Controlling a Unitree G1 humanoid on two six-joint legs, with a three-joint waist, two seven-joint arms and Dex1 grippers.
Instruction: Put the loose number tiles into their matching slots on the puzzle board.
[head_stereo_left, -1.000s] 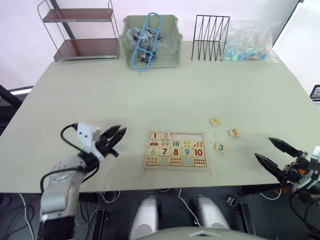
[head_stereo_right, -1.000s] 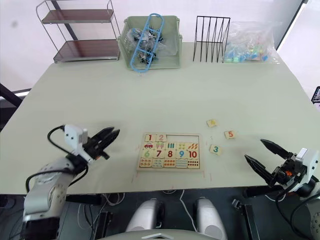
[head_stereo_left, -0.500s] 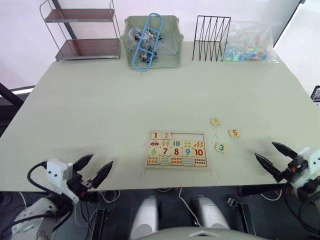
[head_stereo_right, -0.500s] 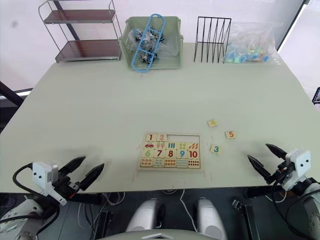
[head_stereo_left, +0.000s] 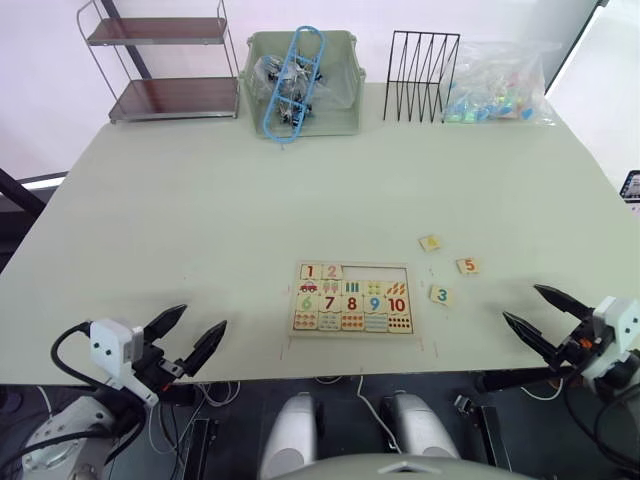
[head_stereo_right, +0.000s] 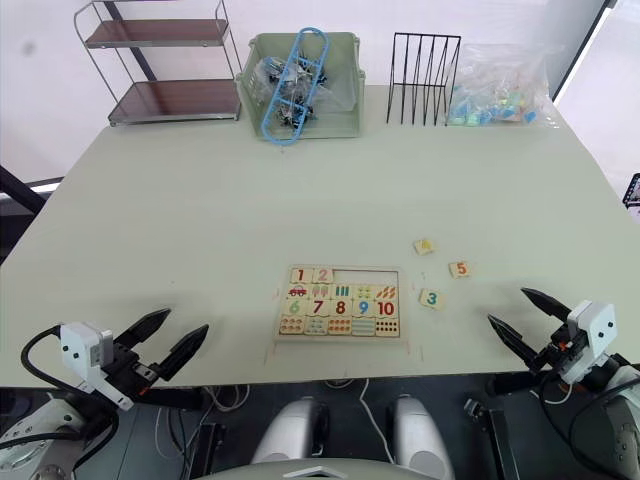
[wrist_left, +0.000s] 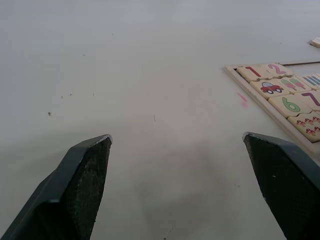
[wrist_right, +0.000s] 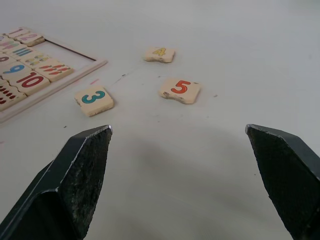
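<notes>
From the head camera, the puzzle board (head_stereo_left: 353, 298) held 1 and 2; both grippers hung wide and empty.

At the left wrist, the left gripper (wrist_left: 187, 175) faced bare table beside the board.

At the right wrist, the right gripper (wrist_right: 187, 172) gaped before the 3 tile (wrist_right: 94, 99), 5 tile (wrist_right: 180, 90) and 4 tile (wrist_right: 159, 53) beyond. Likely next: reach for the 3.

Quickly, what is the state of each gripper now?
Left gripper: open, holding nothing.
Right gripper: open, holding nothing.
</notes>
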